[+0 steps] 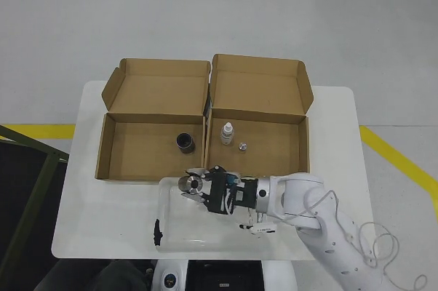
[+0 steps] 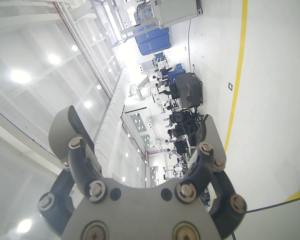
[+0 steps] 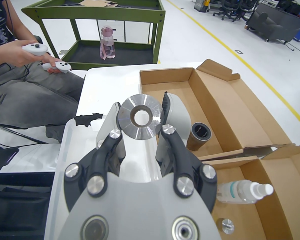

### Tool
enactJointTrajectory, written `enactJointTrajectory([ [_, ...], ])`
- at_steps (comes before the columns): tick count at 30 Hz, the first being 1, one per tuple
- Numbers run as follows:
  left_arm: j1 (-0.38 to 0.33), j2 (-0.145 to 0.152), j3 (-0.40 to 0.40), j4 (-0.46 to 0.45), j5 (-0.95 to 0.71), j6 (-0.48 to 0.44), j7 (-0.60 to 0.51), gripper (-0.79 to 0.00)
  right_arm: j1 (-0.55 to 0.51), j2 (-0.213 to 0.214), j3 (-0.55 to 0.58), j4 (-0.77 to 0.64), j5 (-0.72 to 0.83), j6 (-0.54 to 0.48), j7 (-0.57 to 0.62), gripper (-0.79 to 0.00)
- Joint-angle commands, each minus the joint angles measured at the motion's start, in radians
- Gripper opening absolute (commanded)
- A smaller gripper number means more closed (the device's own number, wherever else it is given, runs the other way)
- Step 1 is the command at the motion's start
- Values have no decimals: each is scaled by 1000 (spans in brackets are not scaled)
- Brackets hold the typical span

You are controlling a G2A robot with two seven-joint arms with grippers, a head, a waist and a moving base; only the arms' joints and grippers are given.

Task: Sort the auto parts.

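Observation:
My right gripper (image 3: 140, 119) (image 1: 192, 183) is shut on a shiny metal ring (image 3: 140, 120) (image 1: 188, 183), held above the far edge of the white tray (image 1: 177, 231), just short of the left cardboard box (image 1: 107, 145). In that box lies a dark cylindrical bearing (image 1: 185, 142) (image 3: 198, 136). The right cardboard box (image 1: 303, 144) holds a small white spray bottle (image 1: 227, 133) (image 3: 242, 191) and a small metal cap (image 1: 241, 145) (image 3: 226, 225). My left gripper (image 2: 140, 128) is open, pointing away from the table at the hall, with nothing between its fingers.
A black scrap (image 1: 158, 234) clings to the tray's near left corner. Both box lids stand open toward the far side of the white table (image 1: 335, 116). A green cart (image 3: 95, 8) stands beyond the table's left side.

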Motion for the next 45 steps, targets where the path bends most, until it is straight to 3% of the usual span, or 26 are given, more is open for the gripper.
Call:
enactJointTrajectory([
  [1, 0, 0, 0, 0, 0, 0, 0, 0, 0, 1, 10, 1, 7, 14, -3, -785],
  [29, 0, 0, 0, 0, 0, 0, 0, 0, 3, 4, 12, 32, -6, 72, -1, -785],
  [45, 0, 0, 0, 0, 0, 0, 0, 0, 220, -43, -158, 236, -22, 149, 91, -785],
])
